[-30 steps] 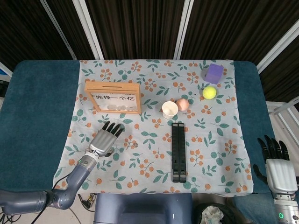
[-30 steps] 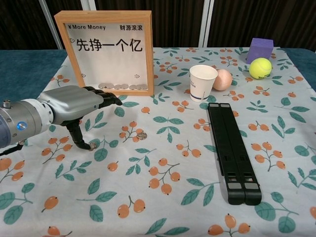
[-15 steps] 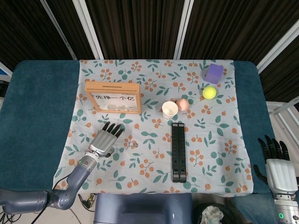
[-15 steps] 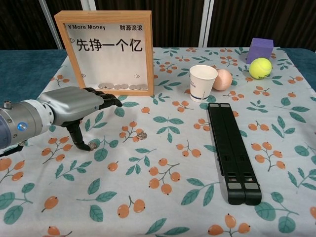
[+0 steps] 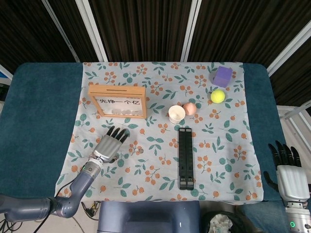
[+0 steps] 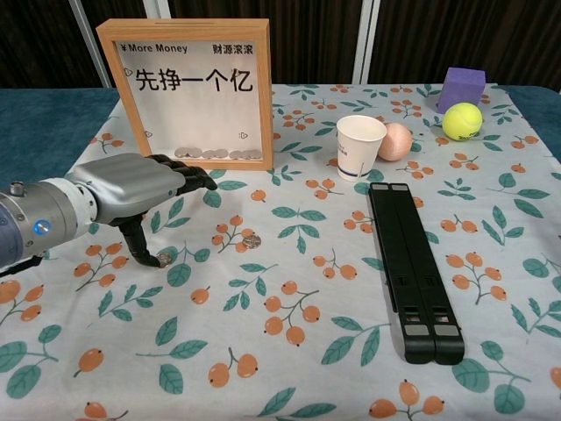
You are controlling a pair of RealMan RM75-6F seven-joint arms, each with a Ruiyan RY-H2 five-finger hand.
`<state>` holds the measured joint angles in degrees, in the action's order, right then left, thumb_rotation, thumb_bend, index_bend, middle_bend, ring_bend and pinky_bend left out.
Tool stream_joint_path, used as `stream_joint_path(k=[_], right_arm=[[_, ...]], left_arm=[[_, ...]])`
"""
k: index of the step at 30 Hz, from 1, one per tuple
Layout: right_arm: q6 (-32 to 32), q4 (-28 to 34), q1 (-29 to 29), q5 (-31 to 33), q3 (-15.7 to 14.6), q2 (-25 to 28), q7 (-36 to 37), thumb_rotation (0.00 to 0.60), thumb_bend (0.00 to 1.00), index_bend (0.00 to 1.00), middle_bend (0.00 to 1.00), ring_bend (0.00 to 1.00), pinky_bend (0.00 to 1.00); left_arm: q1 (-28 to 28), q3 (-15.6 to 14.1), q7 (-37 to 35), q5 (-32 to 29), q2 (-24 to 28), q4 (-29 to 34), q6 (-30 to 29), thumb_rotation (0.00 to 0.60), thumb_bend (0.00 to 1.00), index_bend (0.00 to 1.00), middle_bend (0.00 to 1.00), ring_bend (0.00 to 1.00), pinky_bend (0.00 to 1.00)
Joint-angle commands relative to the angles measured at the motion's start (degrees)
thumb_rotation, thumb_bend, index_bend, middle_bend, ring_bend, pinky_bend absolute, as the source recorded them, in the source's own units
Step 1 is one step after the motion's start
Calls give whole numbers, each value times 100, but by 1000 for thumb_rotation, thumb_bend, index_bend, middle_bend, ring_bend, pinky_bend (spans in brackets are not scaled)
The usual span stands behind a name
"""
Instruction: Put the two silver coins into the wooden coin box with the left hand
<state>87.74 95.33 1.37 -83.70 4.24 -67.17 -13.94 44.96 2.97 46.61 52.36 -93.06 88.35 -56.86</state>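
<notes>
One flowery tablecloth [image 6: 491, 351] is covering the table. The wooden coin box [image 6: 186, 92] is standing upright near the far left. The left hand [image 6: 140, 189] is hovering in front of it, fingers spread, holding nothing, thumb tip touching one silver coin [image 6: 164, 260]. Another silver coin [image 6: 252, 239] is lying nearby, further right. The right hand [image 5: 289, 170] is waiting off the cloth, fingers apart.

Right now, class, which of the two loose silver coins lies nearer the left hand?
The silver coin at the left hand's thumb tip; the other coin lies apart, further right.

Teal table [image 5: 39, 111]; floral cloth [image 5: 155, 155] spread across middle, carrying objects.
</notes>
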Motion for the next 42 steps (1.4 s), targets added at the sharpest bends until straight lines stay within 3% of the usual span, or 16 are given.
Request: stream_joint_path(k=[1, 25, 30, 37, 42], right_arm=[[-1, -6, 3, -9, -2, -1, -5, 600, 406, 96, 45, 26, 0], [-26, 26, 6, 56, 17, 17, -19, 600, 406, 96, 45, 26, 0], [-31, 37, 5, 75, 20, 19, -23, 600, 406, 96, 45, 26, 0], [-58, 56, 8, 86, 9, 30, -21, 600, 406, 96, 45, 26, 0], [-70, 65, 8, 98, 4, 36, -28, 600, 407, 96, 45, 26, 0]], left_arm=[[6, -16, -4, -4, -3, -6, 0, 600, 88, 98, 0, 0, 0], [66, -151, 46, -109, -21, -102, -7, 600, 89, 152, 0, 0, 0], [63, -194, 7, -52, -37, -159, 8, 600, 88, 206, 0, 0, 0], [57, -284, -107, 94, -37, -239, 106, 600, 96, 365, 0, 0, 0], [39, -304, -241, 261, -25, -230, 113, 600, 153, 453, 0, 0, 0]])
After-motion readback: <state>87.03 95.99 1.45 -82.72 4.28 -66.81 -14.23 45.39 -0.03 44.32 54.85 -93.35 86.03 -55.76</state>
